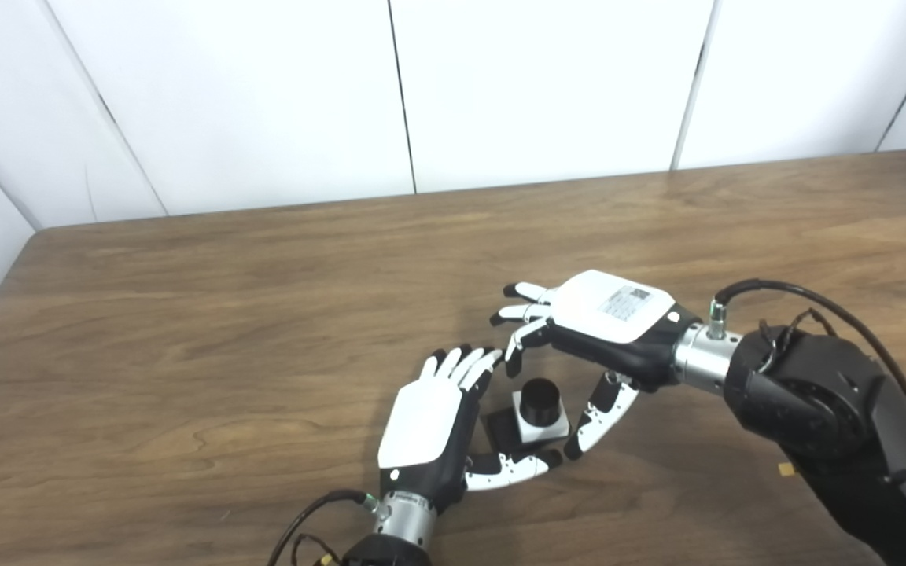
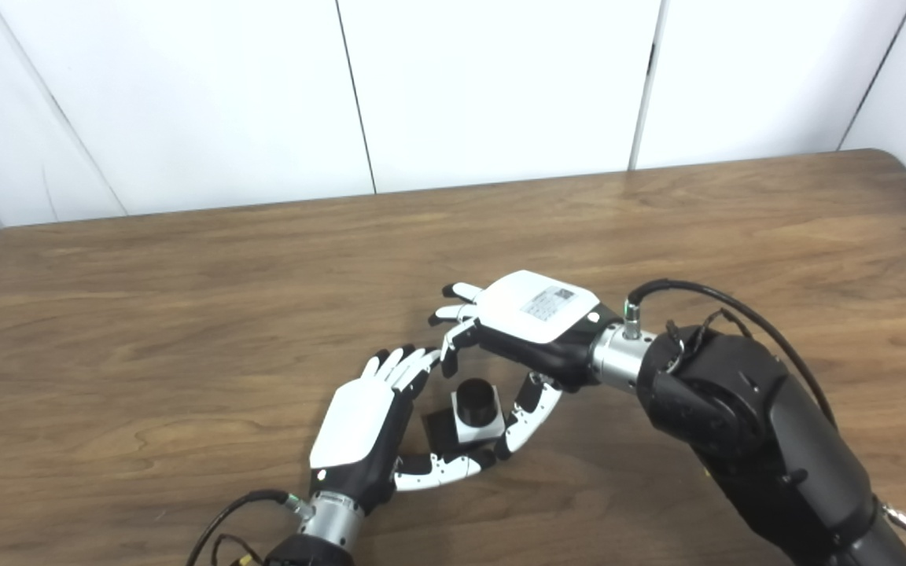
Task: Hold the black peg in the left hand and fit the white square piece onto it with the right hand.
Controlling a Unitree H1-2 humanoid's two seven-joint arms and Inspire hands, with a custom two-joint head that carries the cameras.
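Observation:
The black peg [image 1: 539,399] stands upright on its black base on the wooden table [image 1: 225,314], and the white square piece [image 1: 543,428] sits around it, low on the peg. My left hand [image 1: 429,428] lies just left of it, fingers spread, thumb reaching under the near side of the piece without a grip. My right hand [image 1: 602,322] hovers behind and right of the peg, fingers apart, its thumb pointing down beside the piece's right edge. Neither hand holds anything.
The table's far edge meets a white panelled wall [image 1: 421,94]. A black cable [image 1: 815,303] loops over my right wrist. Nothing else lies on the table.

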